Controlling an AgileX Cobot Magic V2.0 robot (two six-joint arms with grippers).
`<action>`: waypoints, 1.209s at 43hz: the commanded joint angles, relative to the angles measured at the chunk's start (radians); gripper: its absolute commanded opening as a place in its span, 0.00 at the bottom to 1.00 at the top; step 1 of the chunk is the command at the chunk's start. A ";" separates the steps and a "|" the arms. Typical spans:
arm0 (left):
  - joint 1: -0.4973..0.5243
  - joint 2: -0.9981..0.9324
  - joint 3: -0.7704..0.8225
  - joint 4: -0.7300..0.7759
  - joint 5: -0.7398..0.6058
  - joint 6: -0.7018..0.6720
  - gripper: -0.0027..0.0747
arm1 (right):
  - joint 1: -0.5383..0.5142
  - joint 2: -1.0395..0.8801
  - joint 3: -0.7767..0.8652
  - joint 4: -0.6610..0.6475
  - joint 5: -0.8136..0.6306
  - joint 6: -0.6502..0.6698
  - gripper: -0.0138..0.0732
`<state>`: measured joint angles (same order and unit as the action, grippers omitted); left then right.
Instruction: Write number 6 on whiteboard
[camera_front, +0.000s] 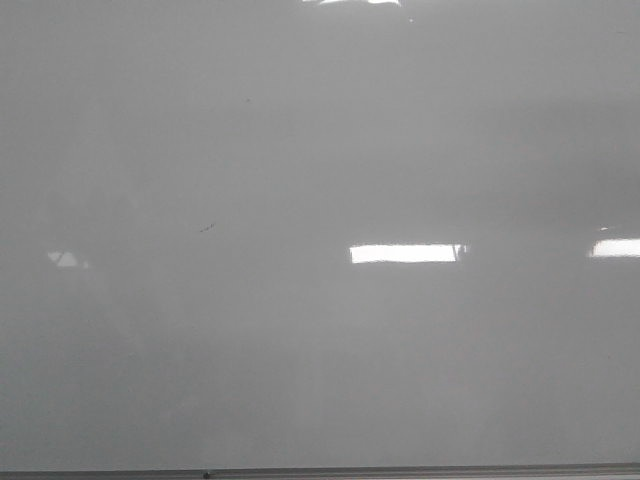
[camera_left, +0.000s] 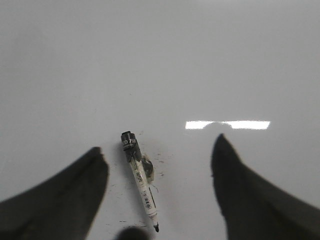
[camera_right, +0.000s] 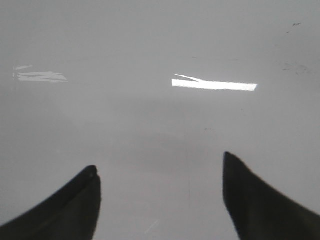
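The left end effector (camera_left: 160, 190) is being held with its jaws wide apart and nothing between them, above a marker (camera_left: 140, 181) that is lying flat on the whiteboard (camera_left: 165, 65). The marker is sitting between the two fingers, nearer one of them, with its tip uncapped. The right end effector (camera_right: 160, 195) is likewise being held apart and empty over bare board.

No number 6 is being shown in any view; only faint specks are being seen near the marker, and the front view shows the frame at the board's near edge. The step in hand is judged to be the pickup. It would be done well by centring the jaws on the barrel, closing across its width, and keeping the tip free.
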<state>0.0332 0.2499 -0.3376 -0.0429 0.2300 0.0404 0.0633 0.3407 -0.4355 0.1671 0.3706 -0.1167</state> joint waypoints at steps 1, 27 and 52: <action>0.000 0.017 -0.036 -0.016 -0.072 -0.004 0.88 | 0.002 0.014 -0.039 0.005 -0.075 -0.001 0.92; 0.019 0.754 -0.060 -0.291 -0.356 -0.004 0.87 | 0.002 0.014 -0.039 0.005 -0.076 -0.001 0.91; 0.013 1.181 -0.234 -0.265 -0.466 -0.004 0.64 | 0.002 0.014 -0.039 0.005 -0.076 -0.001 0.91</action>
<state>0.0508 1.4423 -0.5440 -0.3092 -0.1452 0.0404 0.0633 0.3407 -0.4371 0.1691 0.3706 -0.1167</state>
